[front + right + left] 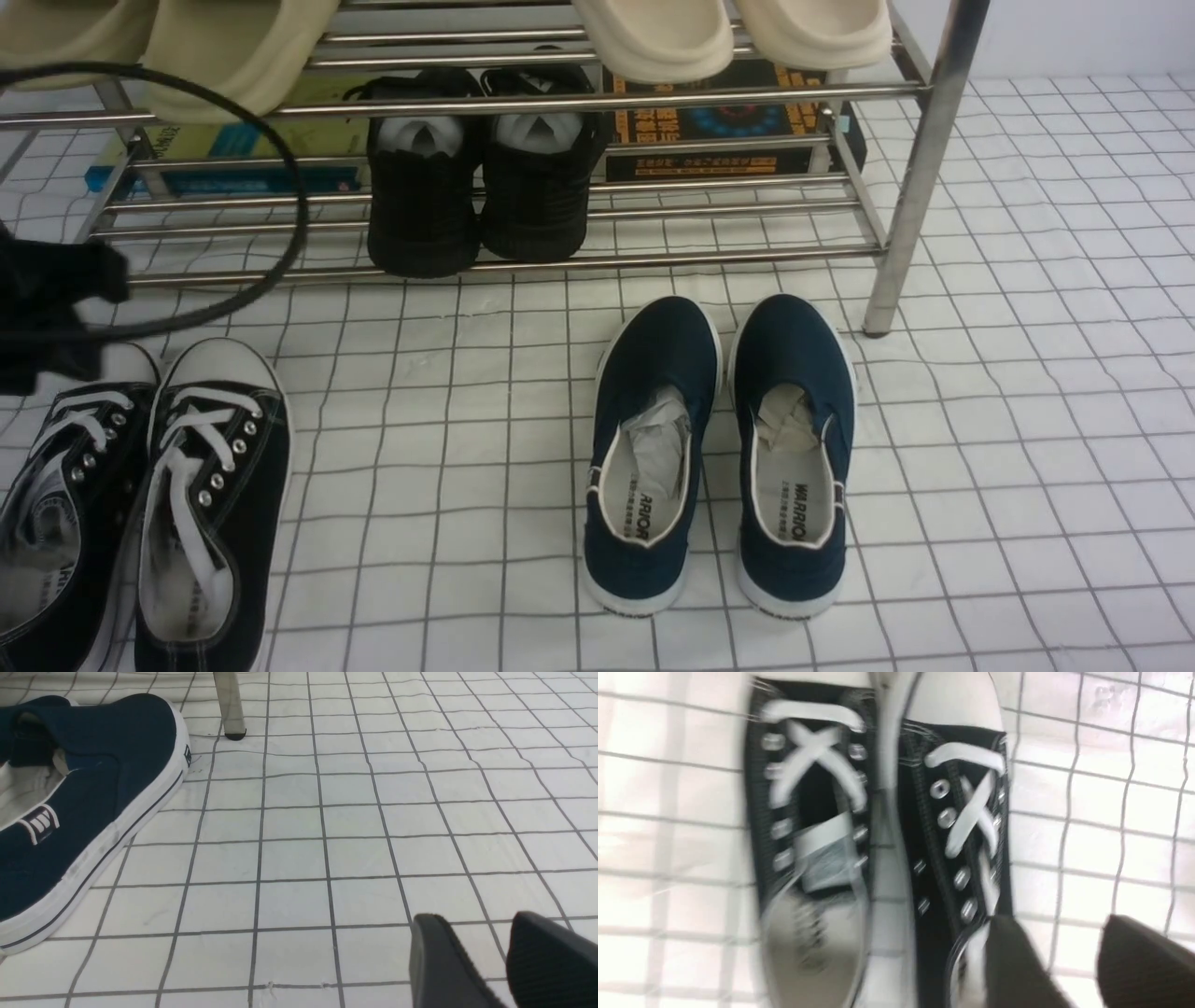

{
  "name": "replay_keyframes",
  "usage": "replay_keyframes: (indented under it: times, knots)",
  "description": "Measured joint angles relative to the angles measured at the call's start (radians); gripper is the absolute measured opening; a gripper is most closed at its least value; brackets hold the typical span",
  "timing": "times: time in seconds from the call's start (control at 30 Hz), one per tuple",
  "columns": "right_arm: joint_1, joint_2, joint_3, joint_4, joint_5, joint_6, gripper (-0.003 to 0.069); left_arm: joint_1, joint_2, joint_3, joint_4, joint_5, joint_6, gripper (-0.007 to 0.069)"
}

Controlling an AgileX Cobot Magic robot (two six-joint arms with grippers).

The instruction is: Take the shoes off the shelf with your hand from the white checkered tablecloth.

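Observation:
The shoes, two black lace-up sneakers (215, 523) with white laces and toe caps, stand side by side on the white checkered tablecloth (1027, 420) at the front left, in front of the chrome shelf (915, 159). My left arm's black body (42, 299) hangs just above their toes, trailing a looping cable. In the blurred left wrist view the left gripper (1059, 924) is open beside the sneakers (957, 812), with only cloth between its fingers. The right gripper (474, 921) is open over bare cloth and does not show in the front view.
Navy slip-ons (719, 448) sit on the cloth at the centre, near the shelf's right leg (229, 704). Black knit shoes (476, 187) and boxes (728, 121) stand on the lower tier. Beige slippers (653, 33) rest on the upper tier.

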Motion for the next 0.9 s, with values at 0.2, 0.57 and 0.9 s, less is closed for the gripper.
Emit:
replay_keyframes:
  times: [0.2, 0.57, 0.9]
  knots:
    - [0.000, 0.000, 0.000, 0.000, 0.000, 0.000, 0.0239, 0.000, -0.246, 0.148, 0.009, 0.038, 0.032, 0.0009]
    - [0.000, 0.000, 0.000, 0.000, 0.000, 0.000, 0.0239, 0.000, -0.855, 0.760, -0.148, -0.410, 0.093, 0.0001]
    - [0.000, 0.000, 0.000, 0.000, 0.000, 0.000, 0.0239, 0.000, -1.092, 0.911, -0.150, -0.490, 0.094, 0.0009]
